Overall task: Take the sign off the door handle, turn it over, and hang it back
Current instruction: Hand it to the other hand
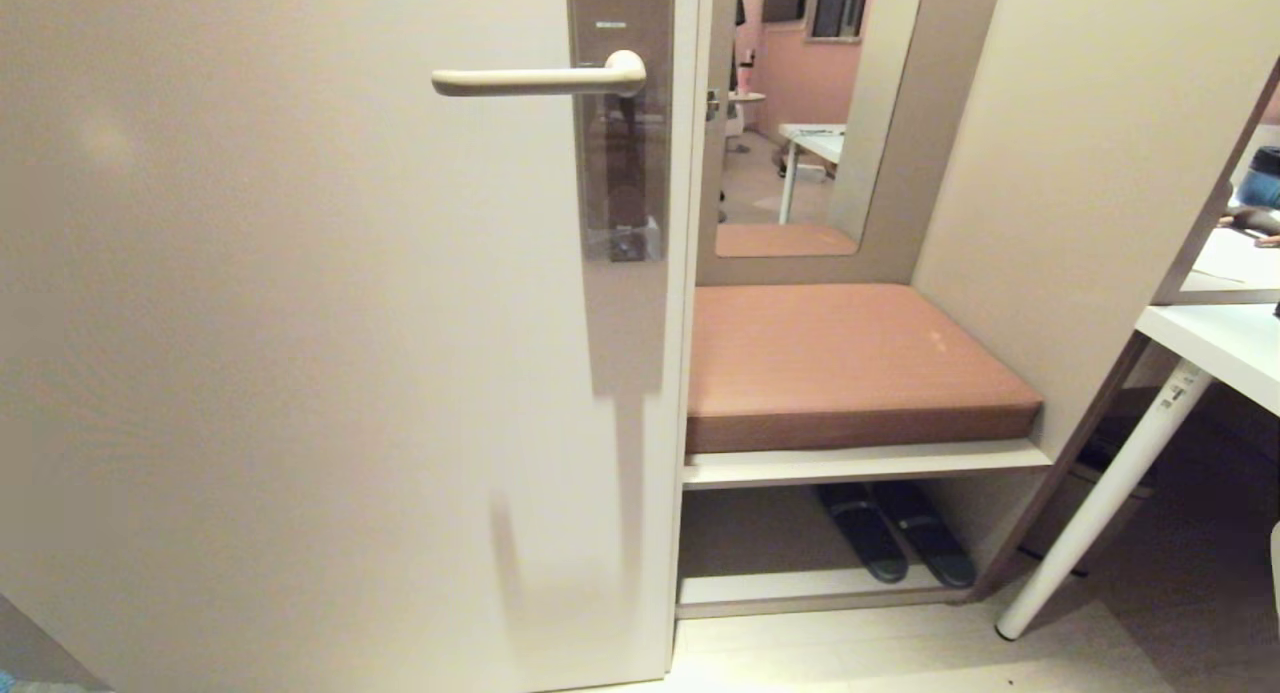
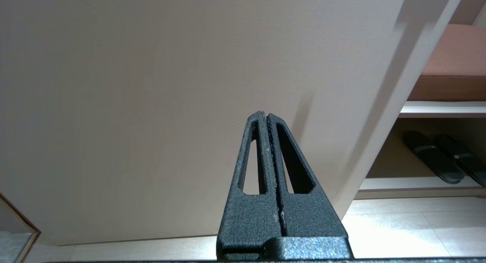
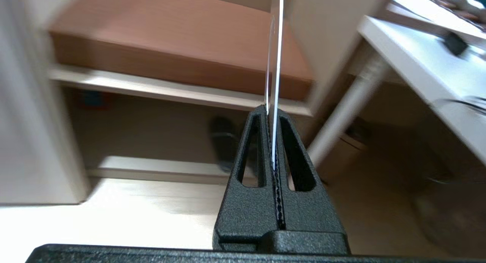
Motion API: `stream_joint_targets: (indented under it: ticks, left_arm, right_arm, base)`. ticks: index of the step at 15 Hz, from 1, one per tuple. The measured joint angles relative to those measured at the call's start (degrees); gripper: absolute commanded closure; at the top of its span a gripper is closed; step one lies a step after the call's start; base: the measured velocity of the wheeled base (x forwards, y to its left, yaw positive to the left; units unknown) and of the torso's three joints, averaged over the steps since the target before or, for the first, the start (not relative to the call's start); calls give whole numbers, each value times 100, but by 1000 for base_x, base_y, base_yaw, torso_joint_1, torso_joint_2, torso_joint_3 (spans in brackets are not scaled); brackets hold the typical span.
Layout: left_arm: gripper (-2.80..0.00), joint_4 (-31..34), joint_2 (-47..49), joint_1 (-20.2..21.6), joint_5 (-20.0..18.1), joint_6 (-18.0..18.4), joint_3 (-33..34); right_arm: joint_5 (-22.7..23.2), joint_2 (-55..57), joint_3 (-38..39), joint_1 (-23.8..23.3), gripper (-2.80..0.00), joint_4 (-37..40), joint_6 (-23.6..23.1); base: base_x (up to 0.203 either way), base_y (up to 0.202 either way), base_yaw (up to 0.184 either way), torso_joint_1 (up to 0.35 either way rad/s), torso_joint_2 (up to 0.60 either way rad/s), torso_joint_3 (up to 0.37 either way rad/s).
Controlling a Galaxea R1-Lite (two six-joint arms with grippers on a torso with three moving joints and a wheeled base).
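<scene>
Left gripper [image 2: 267, 117]: low, facing the blank door [image 1: 300, 323], jaws pressed together on nothing; parked.

Door handle [image 1: 530, 78]: lever level on its backplate [image 1: 620, 153], bare, nothing hanging from it in the head view.

Right gripper [image 3: 270, 110]: low, outside the head view, clamped on the sign [image 3: 276, 58], seen edge-on as a thin white strip rising from between the jaws toward the cushioned bench [image 3: 171, 58].

Judgement: removal done; flip stage in hand. Next move needs the other face outward, then the round hole brought to the lever's free end and slid on. Which face is outward cannot be told.
</scene>
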Motion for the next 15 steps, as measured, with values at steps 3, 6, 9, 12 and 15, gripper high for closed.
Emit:
stream_joint_targets:
  ticks: [3,6,9,12,15]
  left_arm:
    - [0,0,0,0,-1,2,0]
    - [0,0,0,0,0,0,0]
    - [0,0,0,0,0,0,0]
    - [0,0,0,0,0,2,0]
    - [0,0,0,0,0,2,0]
  right_arm:
    - [206,-592,371,-9,0,120,84]
    - [265,-1121,438,17,0,660,311]
    - [521,-1564,445,27,0,718,386]
    - [507,-1747,447,32,0,920,918]
    - [363,-1794,447,32,0,1040,1394]
  base:
    - [0,0,0,0,0,0]
    - [0,0,0,0,0,0]
    - [0,0,0,0,0,0]
    - [0,0,0,0,0,0]
    - [0,0,0,0,0,0]
